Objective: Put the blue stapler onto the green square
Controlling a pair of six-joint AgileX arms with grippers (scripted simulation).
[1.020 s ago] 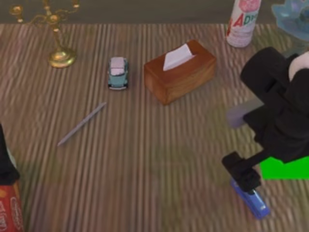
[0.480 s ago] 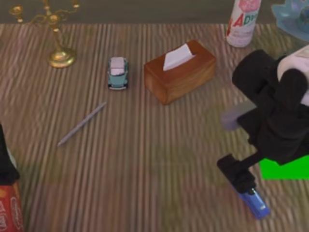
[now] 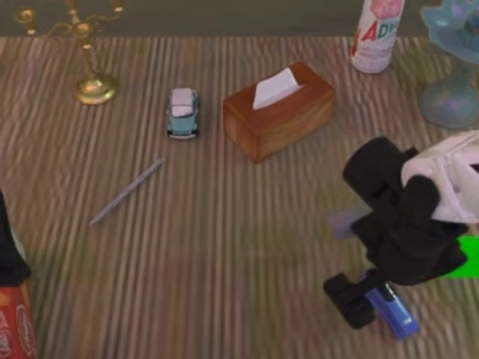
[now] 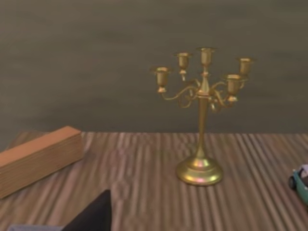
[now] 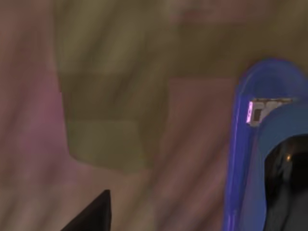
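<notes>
Our right gripper [image 3: 367, 299] sits low over the table near the top view's bottom-right corner, right at the blue stapler [image 3: 393, 313]. The claw is spread, not pinching the stapler: a black finger shows to the stapler's left from above, and the right wrist view shows a fingertip well apart from the stapler's rounded blue end [image 5: 269, 144], with bare table between.

The stapler lies flat on the wood, just beside the green square [image 3: 462, 260] but not on it; most of the square is hidden under the arm.

Handling, as we judge it: small, rigid, prob. light, w/ a smooth curved top that could slip. Best hold is across the narrow sides near mid-length, so it doesn't pivot or tip when lifted.

Our left arm is parked at the table's left edge, its wrist cam facing the gold candelabra [image 4: 202, 115].
</notes>
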